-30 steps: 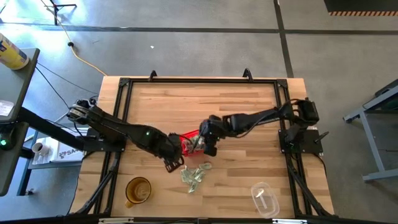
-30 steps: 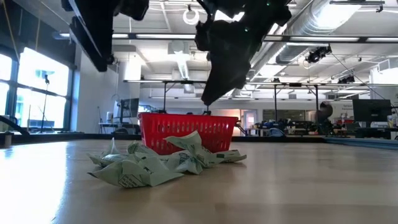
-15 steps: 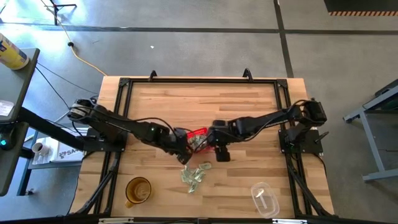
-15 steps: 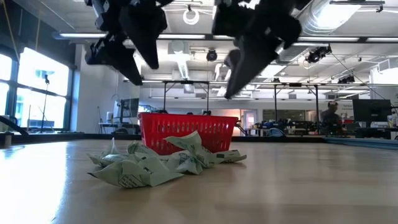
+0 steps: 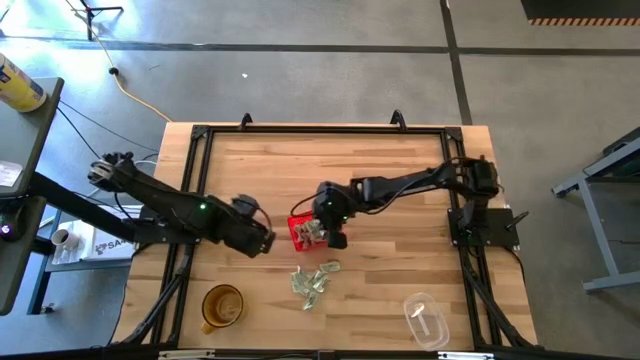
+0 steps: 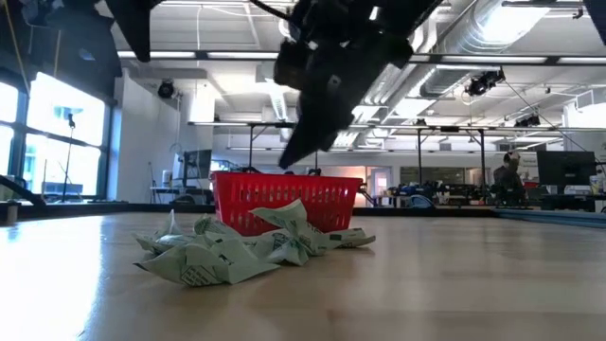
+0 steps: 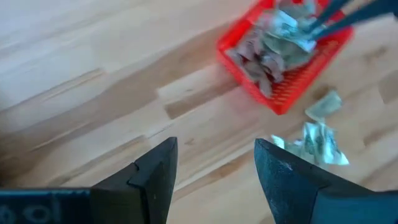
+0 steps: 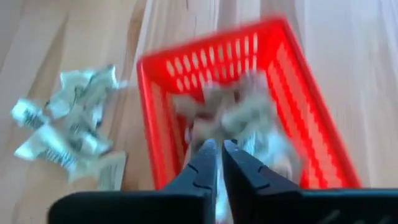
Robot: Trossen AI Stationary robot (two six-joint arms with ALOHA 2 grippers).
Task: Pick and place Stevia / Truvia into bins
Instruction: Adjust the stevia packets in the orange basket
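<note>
At the left front corner of the wooden table (image 5: 400, 170), the high view shows an amber cup (image 5: 222, 305); the low view does not show it. The left gripper (image 5: 262, 240) waits to the left of the red basket (image 5: 298, 232), apart from it. Its own wrist view shows what the high view cannot: the two dark fingers (image 7: 155, 177) stand wide apart, with nothing between them.

The basket is near the middle of the table. From above it is partly covered by the right gripper (image 5: 335, 238). The right wrist view looks into the basket (image 8: 249, 106) and shows pale packets (image 8: 249, 124) lying inside, blurred. The right gripper (image 8: 217, 158) is above them with its fingers pressed together; I cannot tell if a packet is pinched there.

More Stevia packets (image 5: 315, 280) lie loose on the wood just in front of the basket. The low view shows this pile (image 6: 237, 248) crumpled and standing up a little.

At the right front, a clear cup (image 5: 425, 318) lies on the table.
</note>
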